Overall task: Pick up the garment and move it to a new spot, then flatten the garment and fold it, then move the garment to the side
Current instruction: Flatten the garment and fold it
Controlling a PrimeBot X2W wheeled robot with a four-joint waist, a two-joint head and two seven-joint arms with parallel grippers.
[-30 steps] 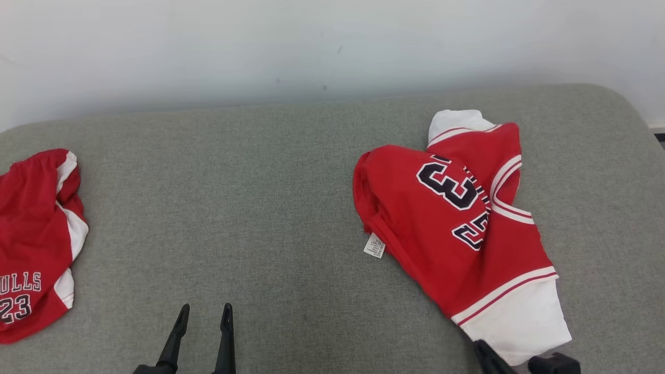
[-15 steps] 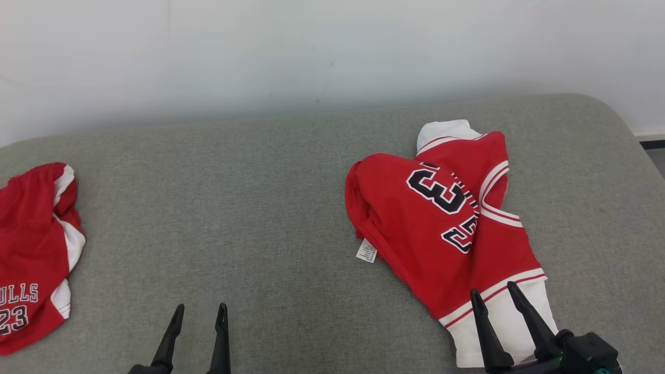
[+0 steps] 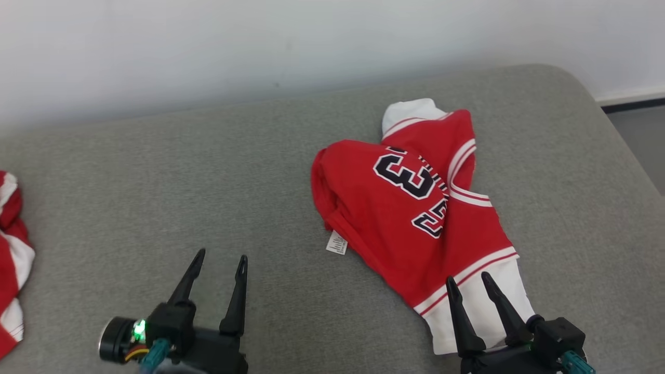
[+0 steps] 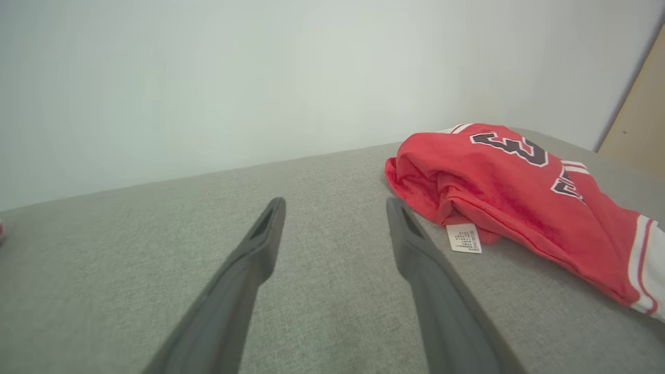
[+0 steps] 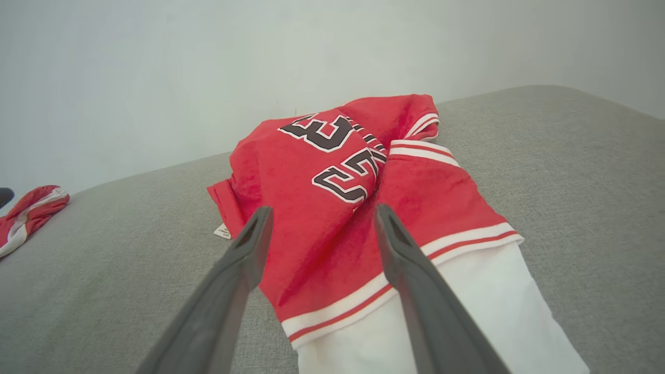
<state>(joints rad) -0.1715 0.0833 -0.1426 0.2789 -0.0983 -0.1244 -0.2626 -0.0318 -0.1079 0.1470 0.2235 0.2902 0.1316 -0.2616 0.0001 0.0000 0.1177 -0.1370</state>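
Garment (image 3: 410, 208) shows black numeral 3; white tag (image 3: 336, 242) unreadable.

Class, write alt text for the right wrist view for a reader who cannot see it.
A crumpled red and white jersey lies on a grey cushion, the open right gripper poised over its white end. Another red garment lies far left.

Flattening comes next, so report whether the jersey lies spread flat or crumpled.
Crumpled. The jersey lies in a heap: a fold creases its number, and one edge is rolled under.
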